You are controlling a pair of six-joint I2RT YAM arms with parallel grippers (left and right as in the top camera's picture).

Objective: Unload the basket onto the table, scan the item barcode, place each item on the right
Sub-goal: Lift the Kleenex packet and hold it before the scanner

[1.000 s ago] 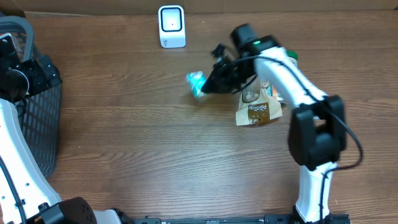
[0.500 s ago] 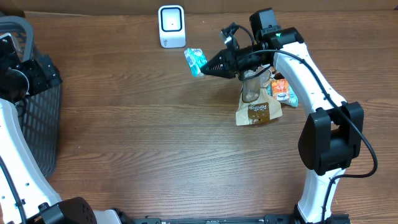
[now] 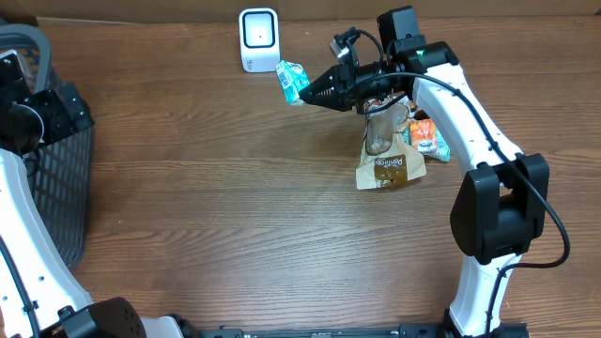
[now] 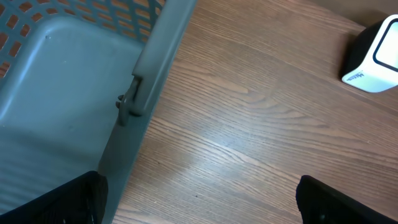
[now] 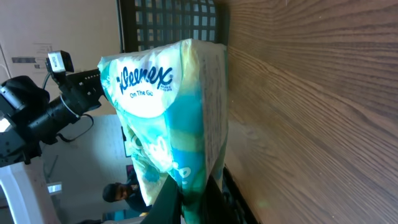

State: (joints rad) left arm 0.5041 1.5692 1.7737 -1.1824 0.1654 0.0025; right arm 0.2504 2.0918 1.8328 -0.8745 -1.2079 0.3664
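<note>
A teal and white Kleenex tissue pack (image 3: 292,81) hangs above the table just right of the white barcode scanner (image 3: 259,39). My right gripper (image 3: 307,93) is shut on the pack's lower end. The right wrist view shows the pack (image 5: 174,112) pinched between the dark fingers (image 5: 166,198), its logo face in sight. Over at the left edge, my left gripper (image 3: 68,109) stands open beside the basket, nothing between its fingers (image 4: 68,202). The scanner (image 4: 373,59) also shows in the left wrist view's top right corner.
A grey plastic basket (image 3: 58,202) sits at the left edge; its rim (image 4: 155,56) runs close under the left gripper. Below the right arm lie a brown pouch (image 3: 390,171), a clear jar (image 3: 378,133) and an orange packet (image 3: 424,137).
The right gripper has carried the tissue pack up and back from mid-table to a spot beside the scanner. The left arm has stayed still.
</note>
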